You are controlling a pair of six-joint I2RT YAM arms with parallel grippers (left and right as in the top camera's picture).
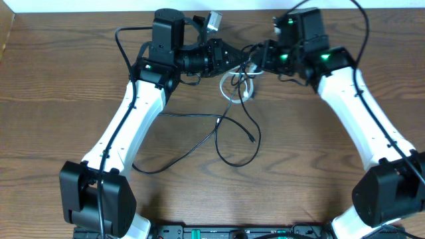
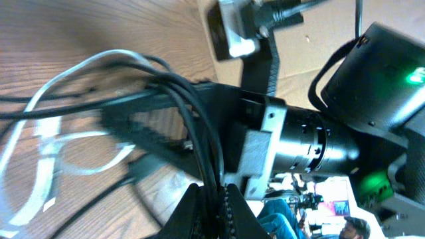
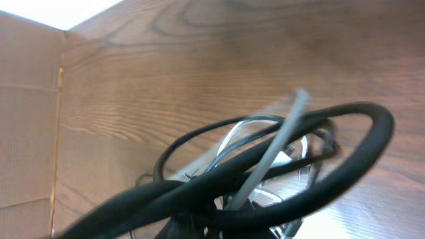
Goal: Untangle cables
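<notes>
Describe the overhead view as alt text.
The left arm and right arm, both white, meet jaws-first at a tangle of white cable and black cables at the far middle of a wooden table. Black loops trail toward the near edge.

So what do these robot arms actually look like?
The left arm and right arm match: white shells, black joints, black cords running alongside. The left end effector and right end effector are black.

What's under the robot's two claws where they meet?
A white cable loops out over the table, and black cables trail away. The left gripper and right gripper cover where the cables bunch together, so that part is hidden.
</notes>
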